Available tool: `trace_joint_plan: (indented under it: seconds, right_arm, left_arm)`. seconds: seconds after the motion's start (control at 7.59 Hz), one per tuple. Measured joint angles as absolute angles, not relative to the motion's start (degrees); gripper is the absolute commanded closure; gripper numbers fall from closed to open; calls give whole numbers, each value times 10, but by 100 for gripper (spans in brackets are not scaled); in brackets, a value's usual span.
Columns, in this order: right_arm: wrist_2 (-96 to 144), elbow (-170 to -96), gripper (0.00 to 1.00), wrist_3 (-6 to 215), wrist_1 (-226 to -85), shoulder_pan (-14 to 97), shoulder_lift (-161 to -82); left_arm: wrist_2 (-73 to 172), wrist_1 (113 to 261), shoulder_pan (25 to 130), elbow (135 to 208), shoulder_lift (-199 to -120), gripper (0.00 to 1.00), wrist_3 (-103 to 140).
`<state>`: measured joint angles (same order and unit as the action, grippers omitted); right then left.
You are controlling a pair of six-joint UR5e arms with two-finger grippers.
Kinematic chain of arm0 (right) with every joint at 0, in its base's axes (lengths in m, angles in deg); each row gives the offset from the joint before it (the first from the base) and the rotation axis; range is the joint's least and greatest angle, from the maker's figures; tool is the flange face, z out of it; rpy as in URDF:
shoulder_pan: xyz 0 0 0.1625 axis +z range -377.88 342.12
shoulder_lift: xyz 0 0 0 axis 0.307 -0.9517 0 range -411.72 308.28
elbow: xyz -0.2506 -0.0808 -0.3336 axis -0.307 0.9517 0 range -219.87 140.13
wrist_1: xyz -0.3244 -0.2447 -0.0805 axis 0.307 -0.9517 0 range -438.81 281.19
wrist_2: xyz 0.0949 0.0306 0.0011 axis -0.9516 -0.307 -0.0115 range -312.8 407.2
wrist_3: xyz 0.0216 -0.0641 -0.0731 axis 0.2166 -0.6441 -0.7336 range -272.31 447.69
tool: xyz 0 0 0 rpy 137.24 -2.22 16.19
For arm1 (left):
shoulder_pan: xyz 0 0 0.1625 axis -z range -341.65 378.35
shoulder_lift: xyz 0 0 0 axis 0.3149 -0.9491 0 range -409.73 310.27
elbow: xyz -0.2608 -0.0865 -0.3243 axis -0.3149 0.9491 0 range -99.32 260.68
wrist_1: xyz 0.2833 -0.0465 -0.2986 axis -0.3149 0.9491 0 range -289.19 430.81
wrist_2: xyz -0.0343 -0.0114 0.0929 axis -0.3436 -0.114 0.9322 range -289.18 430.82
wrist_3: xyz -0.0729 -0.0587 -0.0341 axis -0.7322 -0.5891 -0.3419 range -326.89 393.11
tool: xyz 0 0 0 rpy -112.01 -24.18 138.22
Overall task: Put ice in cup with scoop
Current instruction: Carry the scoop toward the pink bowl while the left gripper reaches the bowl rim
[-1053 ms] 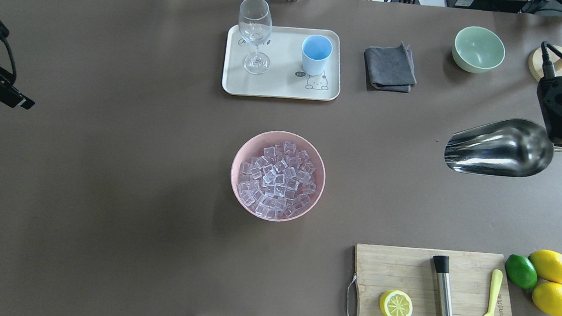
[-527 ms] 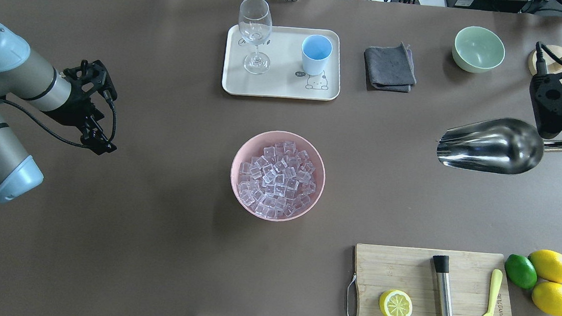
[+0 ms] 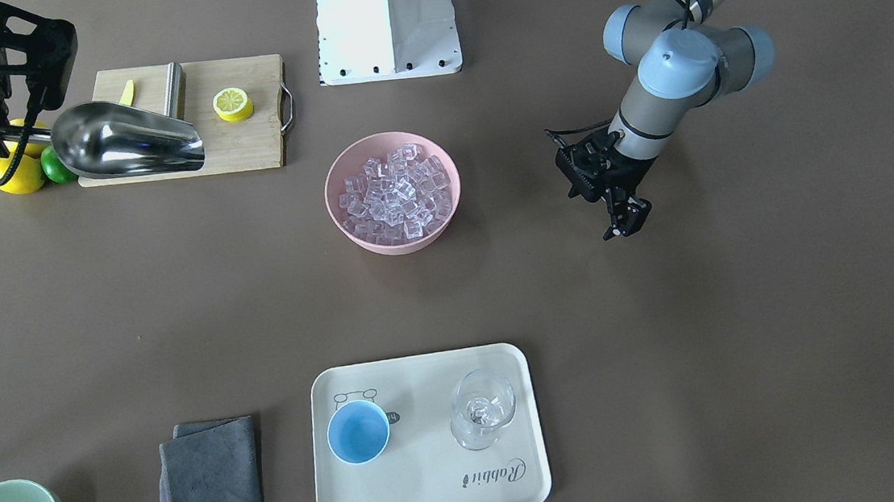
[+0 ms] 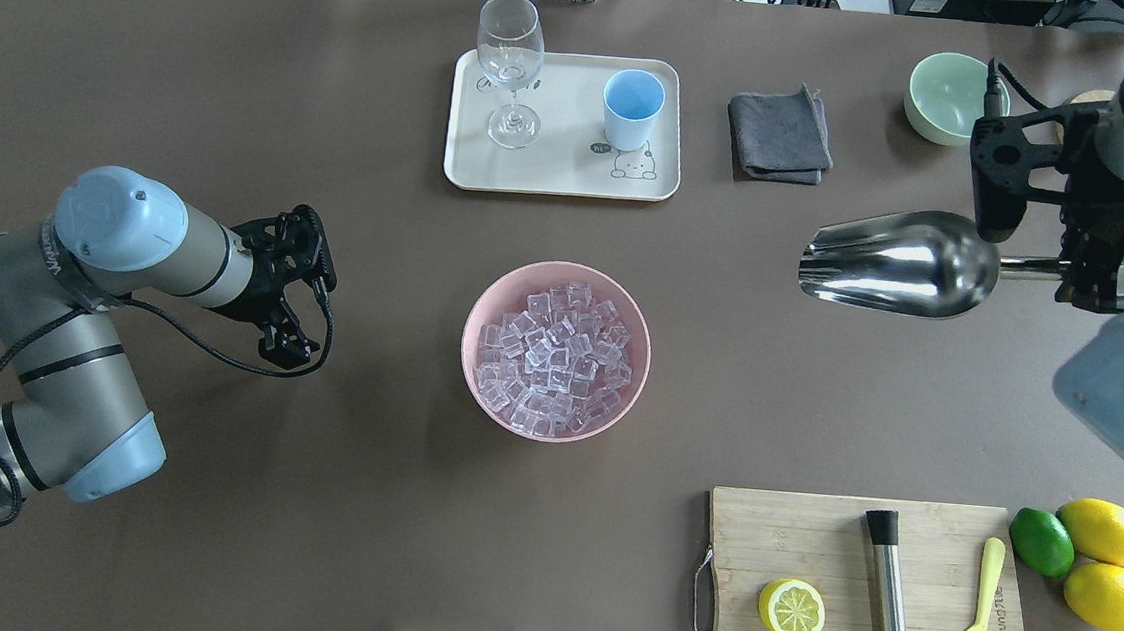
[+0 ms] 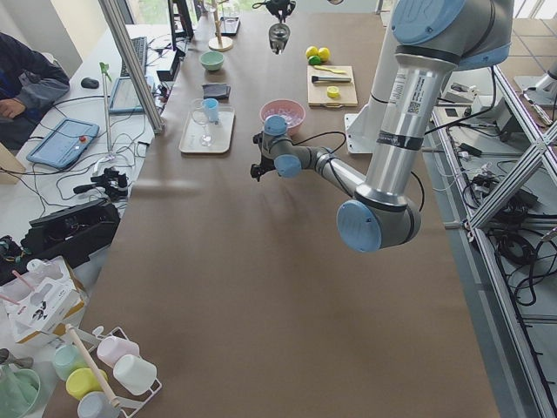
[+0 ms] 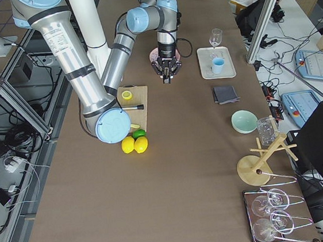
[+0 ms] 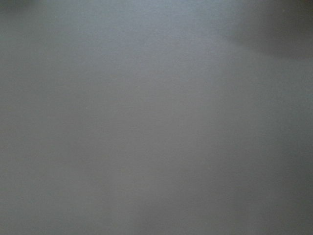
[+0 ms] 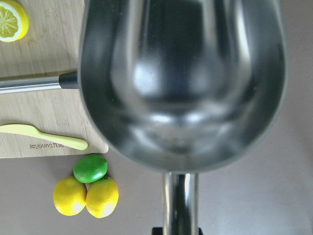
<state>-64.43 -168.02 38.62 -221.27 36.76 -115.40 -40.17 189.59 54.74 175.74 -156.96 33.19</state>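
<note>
Scoop [image 4: 892, 261] has moved closer to the ice [image 4: 554, 360]

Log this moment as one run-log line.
right tool: grips empty scoop | ice: in pink bowl | cup: empty, on tray | left tool: holds nothing

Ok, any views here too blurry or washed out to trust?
Left wrist view: only a soft, featureless surface, likely the table, with a darker shadow at upper right. Right wrist view: the scoop fills the frame, soft and full of smeared reflections; the cutting board behind looks sharper. Front-facing view: the white robot base is blown out.
</note>
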Motion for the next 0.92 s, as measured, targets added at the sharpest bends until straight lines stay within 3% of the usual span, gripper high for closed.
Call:
trace_joint_plan:
  seconds: [0.4,0.92]
  right_arm:
    - [-639,-1553,100,391,-2251,363,-1028]
    - [-630,-1523,100,391,-2321,363,-966]
  left_arm:
    - [-353,1963,516,1726,-1587,2,334]
    - [-368,2015,515,1717,-1597,2,321]
